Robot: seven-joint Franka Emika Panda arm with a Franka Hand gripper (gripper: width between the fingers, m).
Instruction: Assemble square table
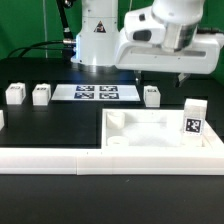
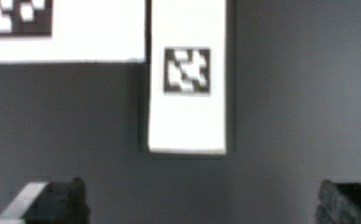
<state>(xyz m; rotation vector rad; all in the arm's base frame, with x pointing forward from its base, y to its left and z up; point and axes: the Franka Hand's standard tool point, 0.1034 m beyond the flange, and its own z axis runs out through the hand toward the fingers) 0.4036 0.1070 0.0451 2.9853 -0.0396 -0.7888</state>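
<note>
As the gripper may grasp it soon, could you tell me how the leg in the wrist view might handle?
The leg looks a solid white block, so probably stiff and light. Lying flat on the table, it should slide rather than roll if pushed. Its smooth faces might slip a little.

The end effector (image 1: 159, 74) hangs with jaws apart above a leg (image 1: 151, 95) at the marker board's (image 1: 97, 93) three o'clock. The square tabletop (image 1: 150, 146) lies on the desk (image 1: 40, 125) at its five o'clock.
</note>
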